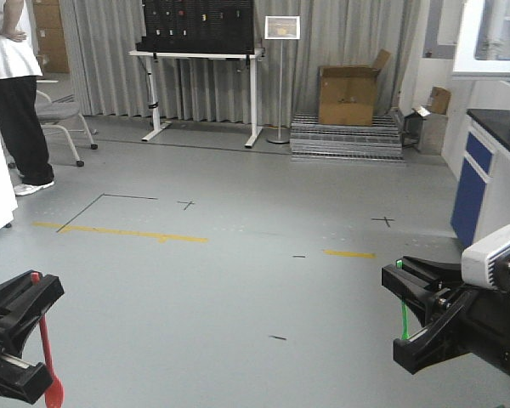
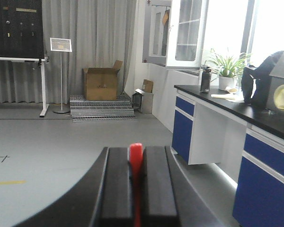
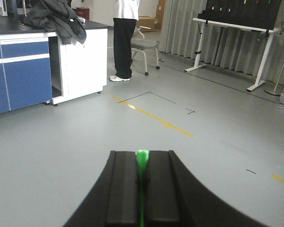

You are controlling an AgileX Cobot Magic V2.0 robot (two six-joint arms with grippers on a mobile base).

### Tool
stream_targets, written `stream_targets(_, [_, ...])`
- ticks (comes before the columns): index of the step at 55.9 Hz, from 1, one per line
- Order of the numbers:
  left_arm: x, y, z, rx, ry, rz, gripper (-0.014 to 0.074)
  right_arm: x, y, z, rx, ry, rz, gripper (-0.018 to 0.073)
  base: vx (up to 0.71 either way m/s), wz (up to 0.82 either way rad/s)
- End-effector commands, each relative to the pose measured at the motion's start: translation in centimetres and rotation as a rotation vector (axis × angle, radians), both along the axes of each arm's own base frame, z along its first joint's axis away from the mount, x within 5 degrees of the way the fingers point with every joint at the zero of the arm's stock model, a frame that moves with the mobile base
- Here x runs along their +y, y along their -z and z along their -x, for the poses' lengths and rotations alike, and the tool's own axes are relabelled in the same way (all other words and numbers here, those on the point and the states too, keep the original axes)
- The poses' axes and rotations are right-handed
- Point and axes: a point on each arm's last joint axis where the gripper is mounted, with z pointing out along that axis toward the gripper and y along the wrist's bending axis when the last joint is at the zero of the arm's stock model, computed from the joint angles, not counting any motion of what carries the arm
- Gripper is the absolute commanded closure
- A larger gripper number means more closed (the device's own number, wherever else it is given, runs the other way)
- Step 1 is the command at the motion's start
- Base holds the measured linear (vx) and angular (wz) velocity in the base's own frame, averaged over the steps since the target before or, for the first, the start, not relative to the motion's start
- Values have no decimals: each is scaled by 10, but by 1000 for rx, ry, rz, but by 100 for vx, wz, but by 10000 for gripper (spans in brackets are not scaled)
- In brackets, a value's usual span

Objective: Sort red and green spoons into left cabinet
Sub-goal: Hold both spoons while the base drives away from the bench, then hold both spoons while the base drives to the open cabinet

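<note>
Left gripper (image 1: 23,336): clamped on red spoon (image 1: 45,340), lower left.
Right gripper (image 1: 402,317): clamped on green spoon (image 1: 403,299), lower right.
Progress: both spoons picked up; cabinet in view at left; placing likely remains.

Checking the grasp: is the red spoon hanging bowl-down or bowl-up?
Bowl-down. The red spoon hangs from the shut left gripper, handle end clamped, oval bowl at the bottom in the front view.

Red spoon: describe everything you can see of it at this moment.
The red spoon is thin, bright red and plastic-looking, with a long straight handle and a small oval bowl. It hangs nearly vertical, bowl down, above the grey floor. The left gripper has its jaws shut on the handle; in the wrist view only the handle's tip shows between them. Nothing else touches it.
</note>
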Motion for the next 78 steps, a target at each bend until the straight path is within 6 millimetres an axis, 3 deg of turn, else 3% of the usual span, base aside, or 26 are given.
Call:
stream_targets(1, [0, -21, 3, -114, 16, 65, 524, 1, -20, 3, -78, -22, -50, 565, 59, 15])
stream_targets(78, [0, -21, 3, -114, 16, 65, 524, 1, -20, 3, -74, -18, -48, 565, 62, 9])
